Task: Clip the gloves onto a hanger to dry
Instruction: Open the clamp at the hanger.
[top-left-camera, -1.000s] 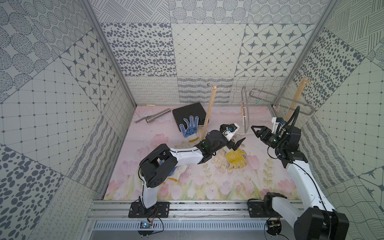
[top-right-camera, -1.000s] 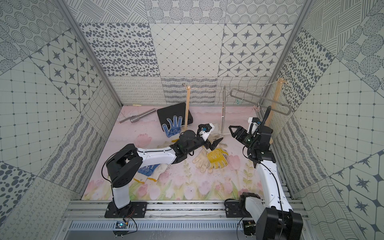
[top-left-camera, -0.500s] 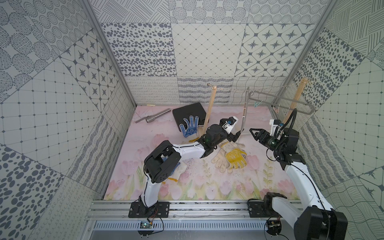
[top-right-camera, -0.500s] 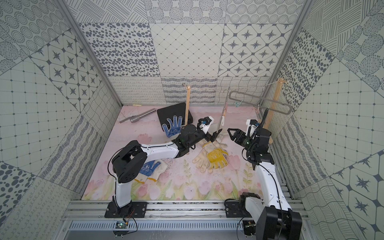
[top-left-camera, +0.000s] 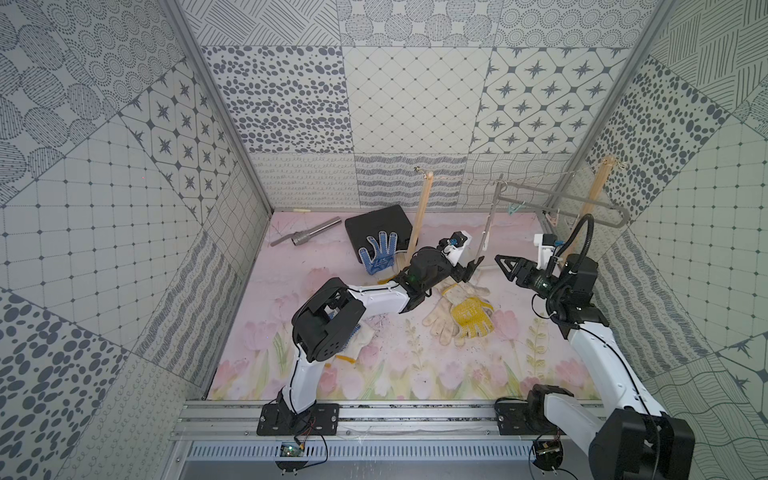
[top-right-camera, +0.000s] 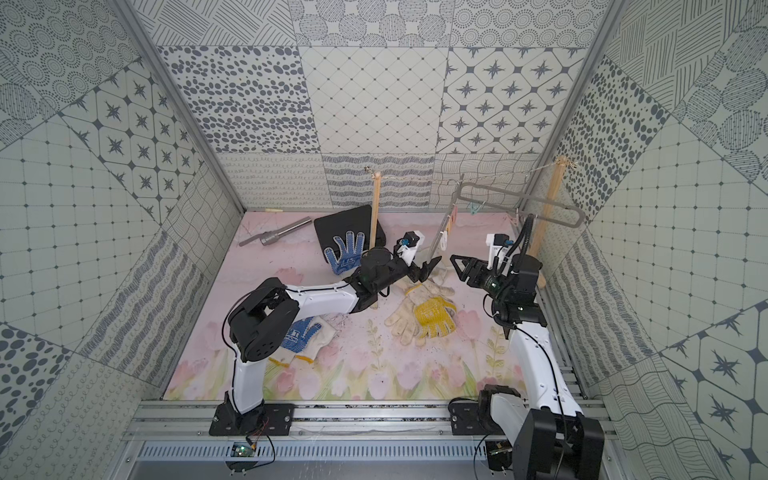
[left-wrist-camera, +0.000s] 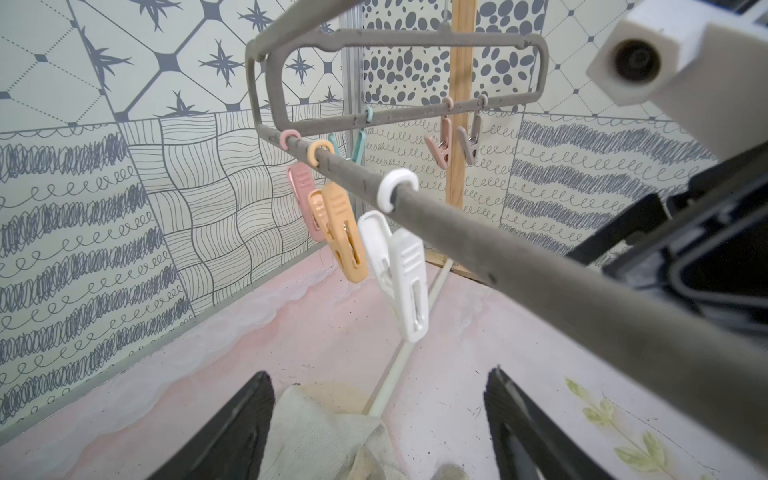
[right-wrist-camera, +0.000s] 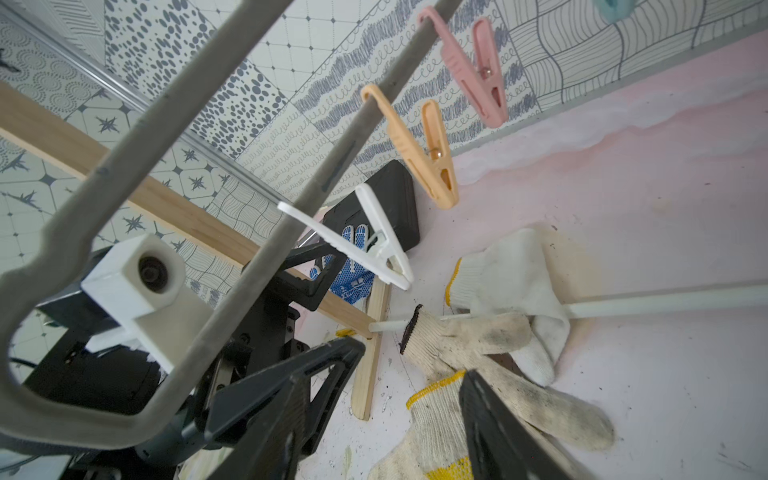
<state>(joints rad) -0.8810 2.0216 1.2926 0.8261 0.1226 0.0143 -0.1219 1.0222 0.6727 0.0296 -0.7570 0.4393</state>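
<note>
The grey hanger (top-left-camera: 487, 226) (top-right-camera: 519, 195) hangs from the string, one wing slanting down to my left gripper (top-left-camera: 469, 268) (top-right-camera: 428, 266). That wing's bar (left-wrist-camera: 498, 262) passes above the open jaws, not between them, carrying white (left-wrist-camera: 399, 266), orange (left-wrist-camera: 340, 232) and pink (left-wrist-camera: 303, 195) pegs. A cream cuff (left-wrist-camera: 324, 428) lies below the left gripper (left-wrist-camera: 378, 415). My right gripper (top-left-camera: 505, 266) (right-wrist-camera: 386, 399) faces it, open and empty, over the gloves (top-left-camera: 457, 311) (right-wrist-camera: 478, 340), one yellow-dotted (top-right-camera: 434, 316). A blue-dotted glove (top-left-camera: 380, 251) lies on the black case; another (top-right-camera: 299, 332) under the left arm.
A black case (top-left-camera: 378, 224) and a metal pipe (top-left-camera: 307, 235) lie at the back left. Two wooden posts (top-left-camera: 422, 212) (top-left-camera: 594, 195) joined by string stand at the back. A thin white rod (right-wrist-camera: 665, 303) lies on the floor by the gloves.
My left gripper has moved back and slightly left to the hanger's lower wing, which has swung, and its jaws have narrowed. The right gripper has shifted slightly and narrowed a little.
</note>
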